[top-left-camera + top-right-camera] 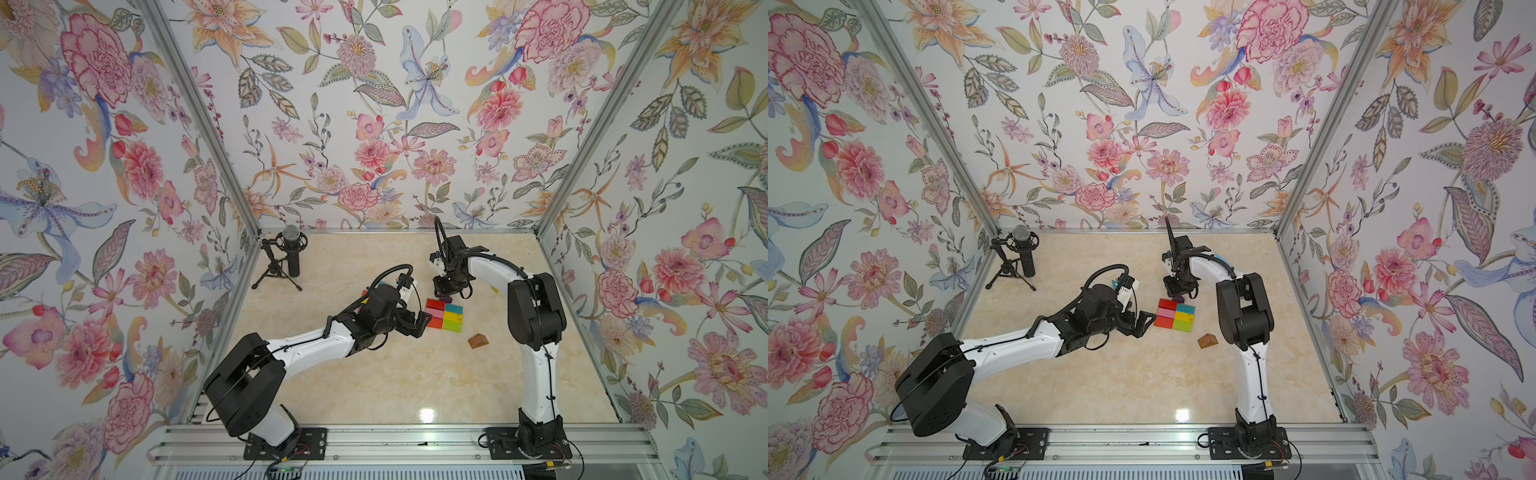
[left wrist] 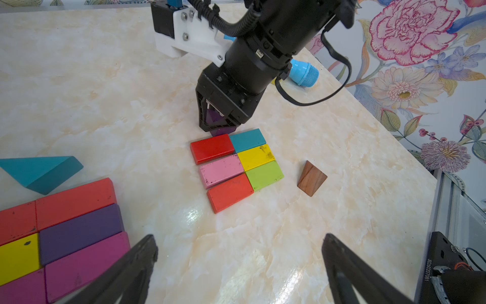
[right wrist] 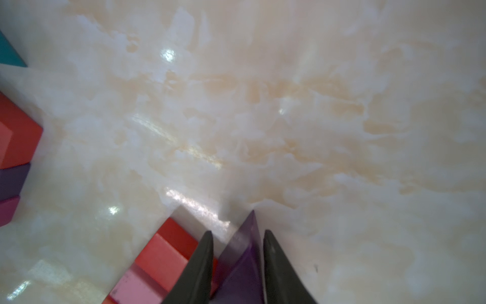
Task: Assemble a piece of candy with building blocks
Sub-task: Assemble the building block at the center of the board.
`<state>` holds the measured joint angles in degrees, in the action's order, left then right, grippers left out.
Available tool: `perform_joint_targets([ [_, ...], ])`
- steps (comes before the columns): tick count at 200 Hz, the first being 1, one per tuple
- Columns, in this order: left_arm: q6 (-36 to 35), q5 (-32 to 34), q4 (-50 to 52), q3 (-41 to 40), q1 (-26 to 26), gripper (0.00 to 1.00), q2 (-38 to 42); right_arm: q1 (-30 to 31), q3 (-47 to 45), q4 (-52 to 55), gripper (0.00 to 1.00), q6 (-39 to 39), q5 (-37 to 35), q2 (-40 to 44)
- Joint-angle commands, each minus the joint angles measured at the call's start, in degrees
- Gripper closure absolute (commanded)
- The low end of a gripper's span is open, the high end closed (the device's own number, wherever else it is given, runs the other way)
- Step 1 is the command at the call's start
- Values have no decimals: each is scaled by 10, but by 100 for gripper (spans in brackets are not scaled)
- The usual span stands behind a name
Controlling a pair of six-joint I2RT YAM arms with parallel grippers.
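Left claw point(image 2: 239, 237) hangs spread wide above the marble bench point(image 2: 105, 92), at nine o'clock of the six-brick rectangle point(image 2: 238, 168) in both top views. Right claw point(image 3: 238, 231), at the rectangle's twelve o'clock edge, is clamped on a purple wedge point(image 3: 244, 263) beside the red brick point(image 2: 211, 148). One brown wedge point(image 2: 312, 178) lies apart at four o'clock.

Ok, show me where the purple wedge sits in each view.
Top view: purple wedge, a small dark sliver at the red brick's far end.
Top view: same spot, just beyond the red brick.
Left wrist: clamped in the right gripper, mid-picture.
Right wrist: close up between the two dark fingers.
Shared landmark: the red brick, visible in all four.
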<state>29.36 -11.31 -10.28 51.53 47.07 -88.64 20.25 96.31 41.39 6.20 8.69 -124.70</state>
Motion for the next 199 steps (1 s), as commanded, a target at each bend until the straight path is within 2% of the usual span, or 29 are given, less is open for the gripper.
perform_joint_targets([
  [1, 3, 3, -16, -7, 7, 1, -3, 1, 18, 21, 64, 14, -17, 27],
  [20, 7, 2, -20, -10, 7, 1, -4, 1, 29, 22, 60, 10, -13, 21],
  [75, 8, 7, -19, -18, 5, 1, 3, -1, 42, 24, 63, 3, 48, 6],
  [199, 8, 14, -18, -25, -3, 1, 15, -2, 43, 38, 67, 7, 60, 6],
])
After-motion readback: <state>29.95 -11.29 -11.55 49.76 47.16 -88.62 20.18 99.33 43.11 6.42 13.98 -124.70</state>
